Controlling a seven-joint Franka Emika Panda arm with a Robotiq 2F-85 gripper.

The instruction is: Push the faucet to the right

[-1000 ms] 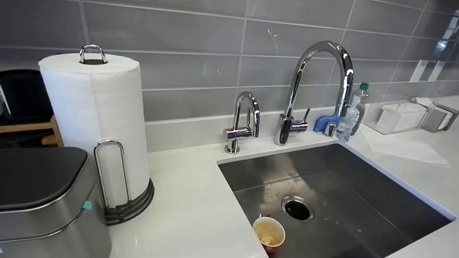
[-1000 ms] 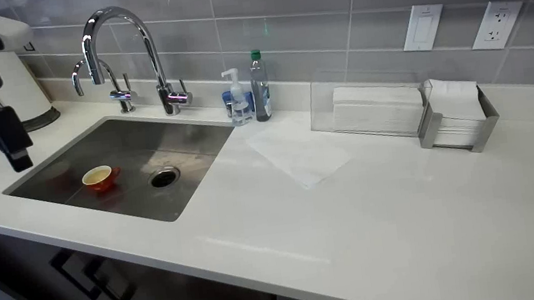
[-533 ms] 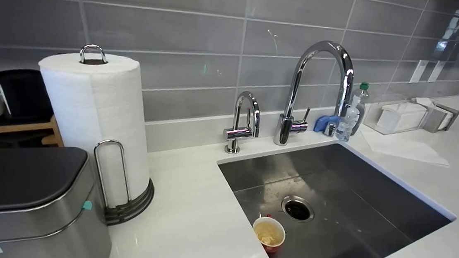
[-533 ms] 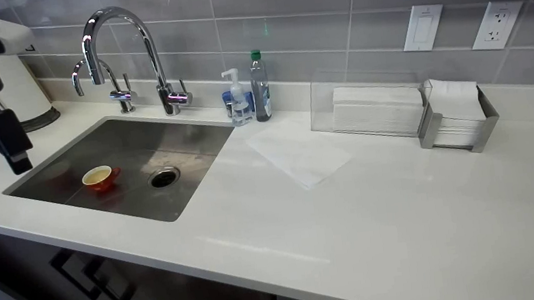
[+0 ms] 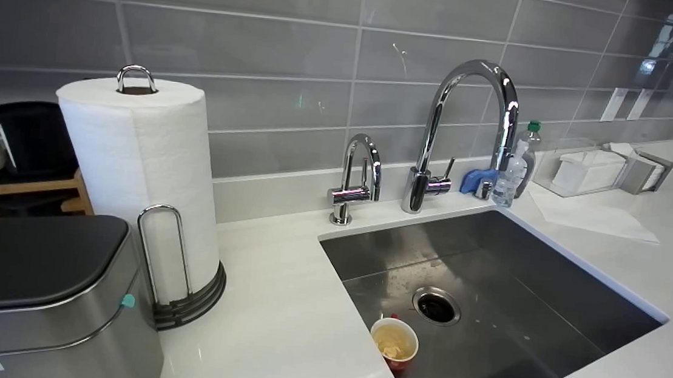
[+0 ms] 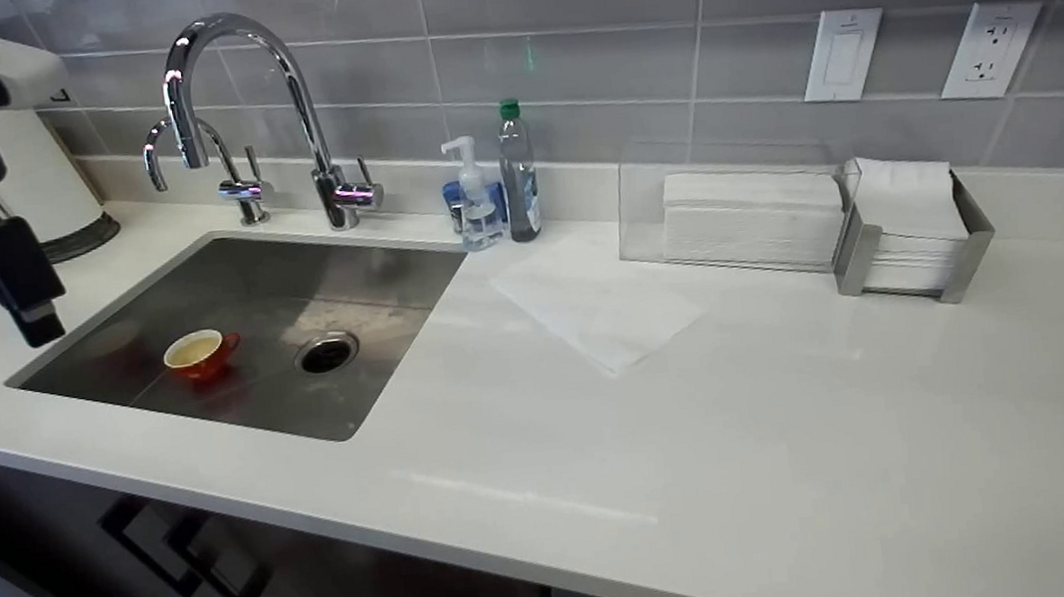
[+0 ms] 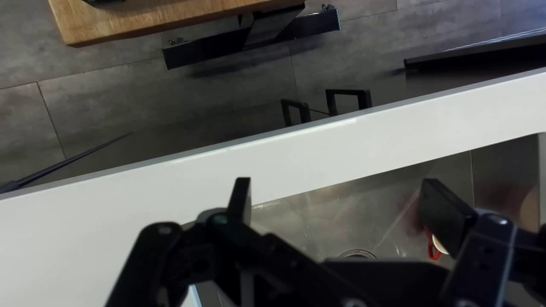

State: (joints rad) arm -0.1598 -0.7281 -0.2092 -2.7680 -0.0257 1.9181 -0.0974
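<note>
While gripper (image 7: 338, 194) gapes, faucet (image 6: 302, 99) stands clear

Where the fingers (image 7: 443, 211) spread apart, bench (image 7: 298, 166) and sink (image 7: 290, 221) show below — a red cup (image 6: 202, 362) in the latter. Beyond it, in both exterior views, the chrome faucet rises behind the sink's back edge.

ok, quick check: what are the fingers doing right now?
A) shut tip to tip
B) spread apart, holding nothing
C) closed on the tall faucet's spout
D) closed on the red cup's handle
B: in the wrist view the fingers stand wide apart with the sink showing through the gap, and in both exterior views nothing touches the tall faucet's spout.
</note>
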